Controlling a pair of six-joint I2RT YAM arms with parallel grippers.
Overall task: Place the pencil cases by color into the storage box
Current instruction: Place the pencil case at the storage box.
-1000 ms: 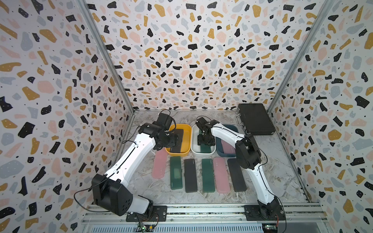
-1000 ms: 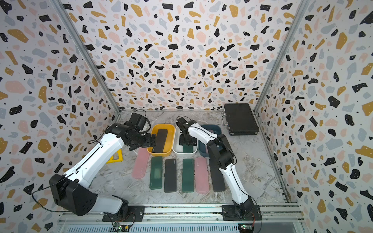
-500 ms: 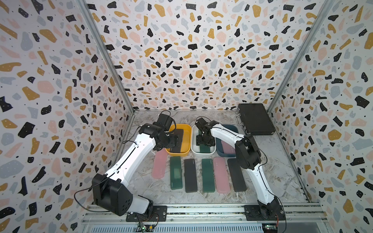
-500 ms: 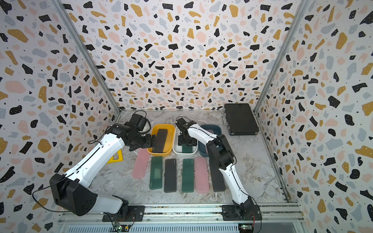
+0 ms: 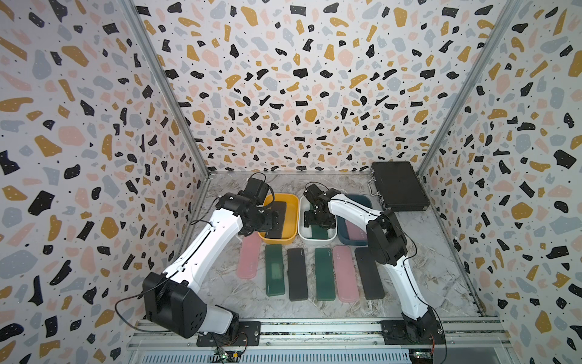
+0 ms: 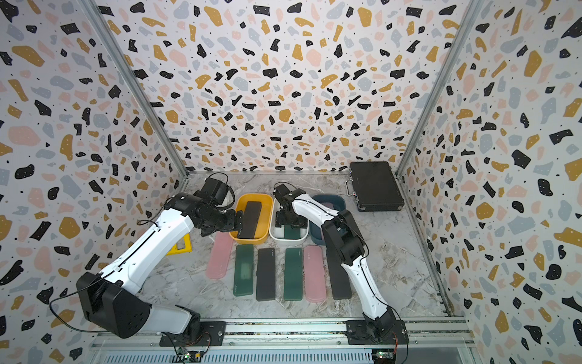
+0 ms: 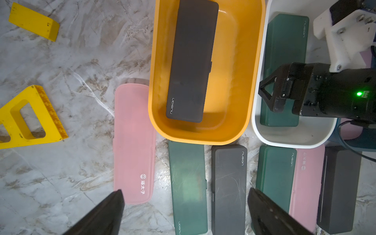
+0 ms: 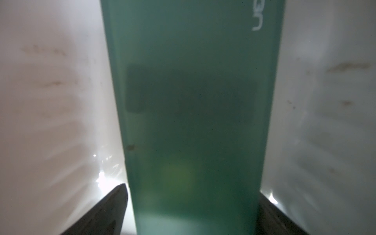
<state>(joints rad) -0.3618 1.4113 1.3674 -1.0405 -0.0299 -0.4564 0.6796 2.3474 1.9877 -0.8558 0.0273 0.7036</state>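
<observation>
The left gripper [image 7: 185, 190] hangs with jaws wide apart and empty, near the yellow bin [image 7: 244, 81], where 1 black case [image 7: 191, 61] lies. The right gripper [image 8: 192, 187] sits low in the white bin [image 7: 295, 136], jaws apart on either side of 1 green case [image 8: 193, 101]. 1 pink case [image 5: 354, 228] lies in the blue bin [image 5: 351, 241]. A row of 6 cases [image 5: 324, 272] lies on the table [image 5: 425, 268].

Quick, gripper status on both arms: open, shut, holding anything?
Left gripper: open, jaws wide apart, holding nothing.
Right gripper: open, jaws straddling the green case lying in the white bin; a gap shows on one side.
</observation>
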